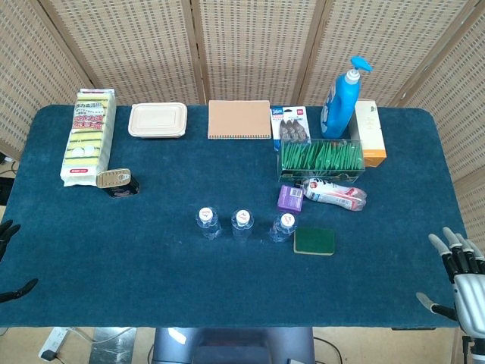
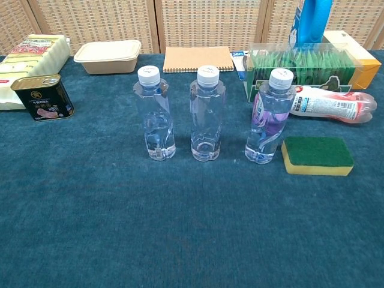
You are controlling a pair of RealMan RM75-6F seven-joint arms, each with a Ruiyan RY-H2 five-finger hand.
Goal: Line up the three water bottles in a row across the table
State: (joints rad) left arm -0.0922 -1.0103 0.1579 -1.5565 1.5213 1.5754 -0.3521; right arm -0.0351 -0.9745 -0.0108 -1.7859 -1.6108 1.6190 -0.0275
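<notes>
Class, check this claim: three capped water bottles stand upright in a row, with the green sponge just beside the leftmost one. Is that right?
Not quite. The three water bottles stand upright in a row, but the green sponge lies beside the rightmost one, as the chest view shows.

Three water bottles (image 2: pixel 206 114) of clear, glossy plastic (white ribbed caps) are seen on matt blue napped cloth (image 2: pixel 180 228); a glossy metal tin (image 2: pixel 42 96) is shown nearby.

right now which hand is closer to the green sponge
Right. The right hand hangs off the table's near right corner, to the right of the green sponge. The left hand barely shows at the far left edge, with all three water bottles between it and the sponge.
</notes>
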